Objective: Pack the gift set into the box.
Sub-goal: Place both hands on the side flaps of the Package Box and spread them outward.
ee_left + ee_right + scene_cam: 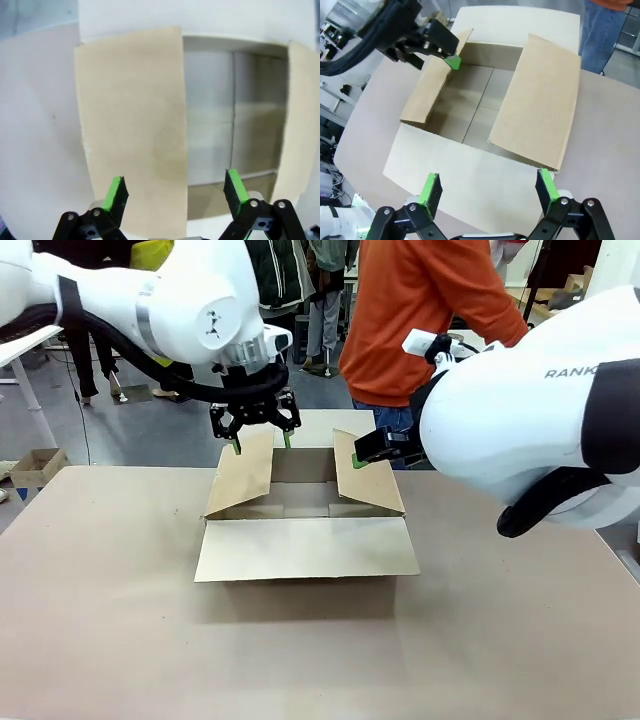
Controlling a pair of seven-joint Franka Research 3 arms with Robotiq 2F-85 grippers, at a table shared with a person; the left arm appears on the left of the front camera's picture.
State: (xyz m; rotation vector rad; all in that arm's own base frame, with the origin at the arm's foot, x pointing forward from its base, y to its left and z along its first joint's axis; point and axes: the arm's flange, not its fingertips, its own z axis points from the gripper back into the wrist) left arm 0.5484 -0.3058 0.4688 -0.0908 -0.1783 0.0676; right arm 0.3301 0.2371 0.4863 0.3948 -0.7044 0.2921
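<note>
Box (305, 548) (flaps spread) lies below left tool (261, 443).

White arm shells (190, 300) flanking the box (305, 550), black cable bundle (150, 368), grey "RANK" lettering (570, 371), black left gripper (262, 443) and right gripper (487, 181), green pads (431, 187).

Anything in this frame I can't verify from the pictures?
- Front view: box floor edges, covered by its leaning side flaps.
- Front view: right gripper, partly behind its own arm.
- Front view: person, hands hidden behind the arms.
- Left wrist view: box interior, blurred.
</note>
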